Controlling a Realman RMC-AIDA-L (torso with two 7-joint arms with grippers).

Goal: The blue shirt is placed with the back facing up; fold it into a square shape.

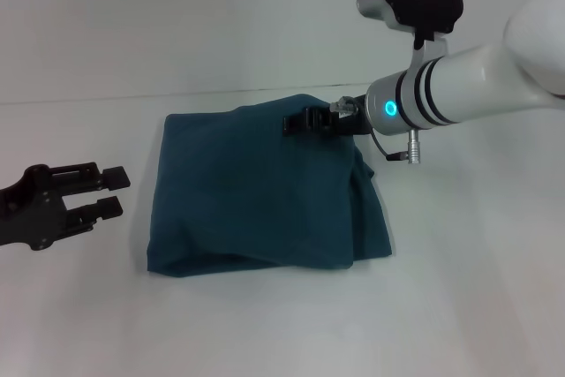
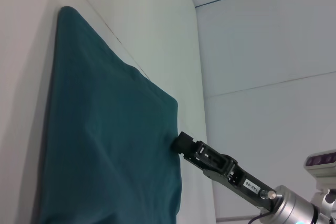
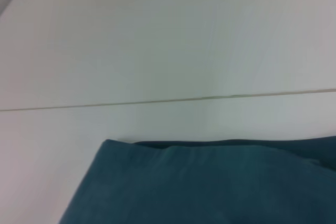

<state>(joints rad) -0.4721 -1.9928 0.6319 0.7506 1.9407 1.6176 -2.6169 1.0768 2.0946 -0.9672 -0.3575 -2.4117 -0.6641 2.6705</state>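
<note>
Your right gripper [image 1: 298, 121] sits over the far right part of the shirt [image 1: 256, 196], its black tip on or just above the cloth near the far edge. From the head view and the left wrist view you see only the tip against the fabric, so you cannot tell how far its fingers are parted or whether they pinch any cloth.

Your left gripper [image 1: 113, 192] rests at the near left, apart from the shirt, with its two fingers spread and nothing between them.

The shirt lies folded into a rough square in the middle of the table [image 1: 265, 324], plain side up, with loose layers bulging along its right edge.

The table is plain white. A pale wall [image 1: 177, 15] rises behind its far edge.
</note>
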